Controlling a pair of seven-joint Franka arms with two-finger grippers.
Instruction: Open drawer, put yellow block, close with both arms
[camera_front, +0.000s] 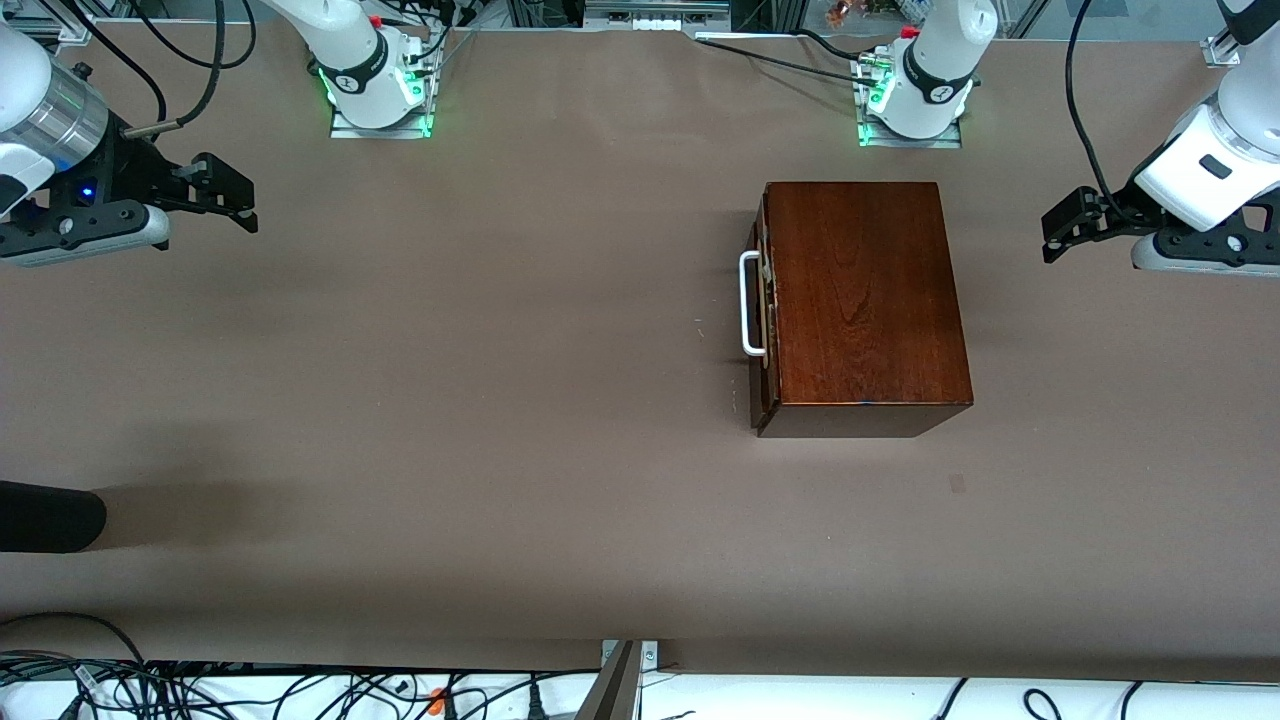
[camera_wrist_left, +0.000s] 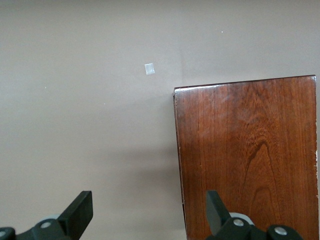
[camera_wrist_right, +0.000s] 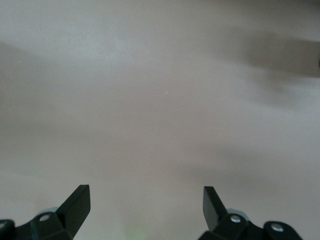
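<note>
- The table is wide, brown and mostly bare; nothing in the task has begun.
- The wooden box sits toward the left arm's end of the table, nearer the base edge than the front camera's edge, with its white handle facing the table's middle.
- The drawer looks shut, or very nearly, its face flush with the box.
- The left gripper hangs over the table at the left arm's end, beside the box, with its jaws spread wide and holding nothing; the left wrist view shows the box top under one finger.
- The right gripper hovers over bare table at the right arm's end, jaws fully apart and empty.
- A dark object pokes in at the table edge on the right arm's end; I can't say what it is.
- The yellow block is in no view at all!
- Step in hand, by my read: opening the drawer. Next, a gripper needs to reach the handle, close on the bar and pull toward the table's middle.
</note>
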